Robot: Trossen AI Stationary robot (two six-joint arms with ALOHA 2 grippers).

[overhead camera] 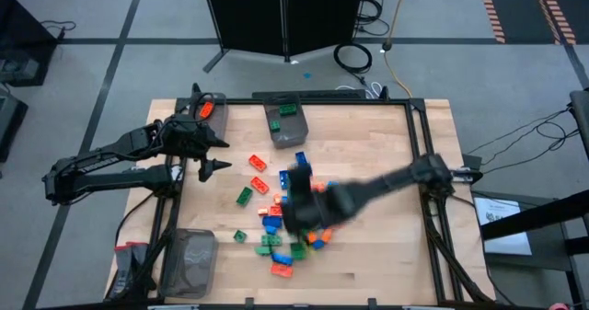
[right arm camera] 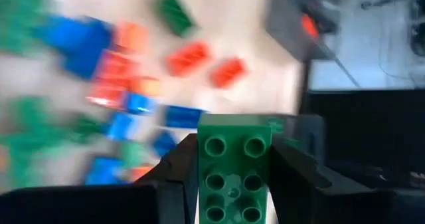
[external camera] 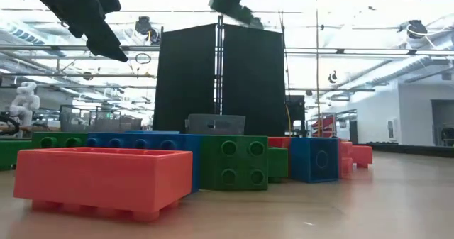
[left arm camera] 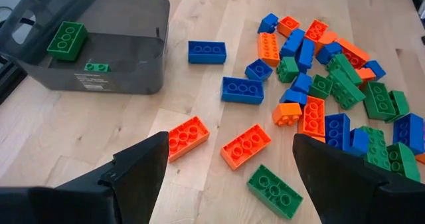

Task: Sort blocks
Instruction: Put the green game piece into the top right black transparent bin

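Observation:
A pile of orange, green and blue blocks (overhead camera: 287, 229) lies on the wooden table's middle, with loose ones scattered toward the left (left arm camera: 246, 145). My right gripper (right arm camera: 234, 144) hovers blurred over the pile (overhead camera: 296, 200), shut on a green block (right arm camera: 234, 159). My left gripper (left arm camera: 230, 141) is open at the table's left side (overhead camera: 213, 158), raised above the loose blocks, with nothing between its fingers. My right gripper pinches the green block's two long sides (right arm camera: 207, 184) between its two fingers. The fingers lie along the block, whose studded face is turned to the wrist camera and whose free end reaches past the fingertips. The block is lifted clear of the pile.
A dark bin (overhead camera: 285, 121) at the far middle holds green blocks (left arm camera: 66, 38). Another bin (overhead camera: 208, 108) at the far left holds something orange. A third bin (overhead camera: 189, 259) stands at the near left corner. Bare wood lies right of the pile.

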